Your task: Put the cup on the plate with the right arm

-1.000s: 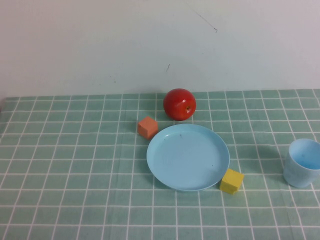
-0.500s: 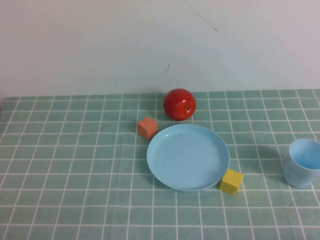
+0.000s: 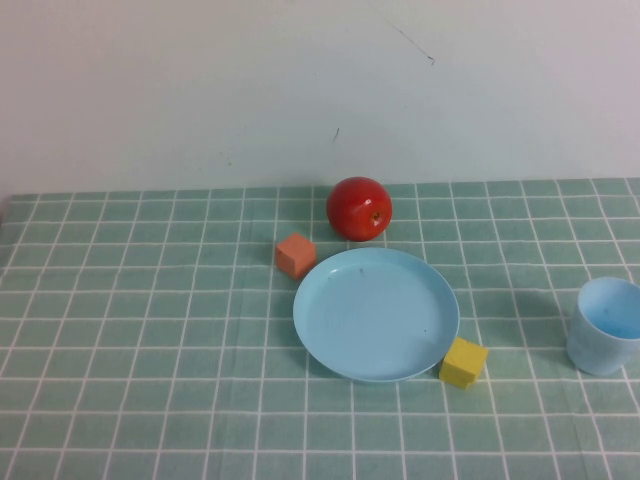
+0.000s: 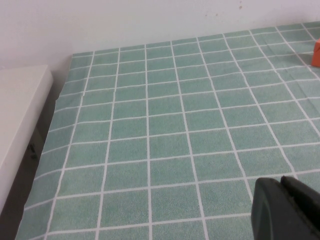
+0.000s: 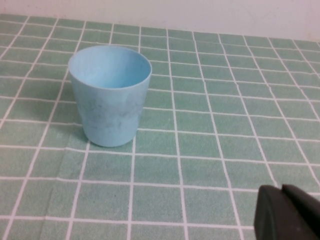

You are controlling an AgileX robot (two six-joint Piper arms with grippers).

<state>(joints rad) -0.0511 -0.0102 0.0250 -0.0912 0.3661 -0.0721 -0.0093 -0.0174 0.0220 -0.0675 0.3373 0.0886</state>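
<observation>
**Cup stands alone, away from the plate**

The blue cup (image 3: 608, 326) stands upright on the green checked cloth (image 3: 150, 330). It is at the far right side of the table, well apart from the plate (image 3: 376, 313). Its open top faces up. Nothing is touching it.

The plate is round and light blue. It lies flat near the middle of the table.

A red apple (image 3: 359, 208) sits just behind the plate, close to the white wall (image 3: 200, 90). An orange block (image 3: 295, 254) sits beside the plate on its back left side. A yellow block (image 3: 463, 361) sits at the front right edge of the plate. It looks like it touches the rim.

The view from above shows no arms over the table.

In the right wrist view, the cup (image 5: 110, 94) stands in front of the camera. The right gripper (image 5: 287, 213) shows only as a dark shape in the corner, well above the cloth and apart from the cup. It is closed.

In the left wrist view, the left gripper (image 4: 286, 208) is also just a dark shape in the corner. It hangs over bare green cloth near the table's left edge. It is closed. A bit of the orange block (image 4: 316, 52) peeks in at the edge of that view.
</observation>
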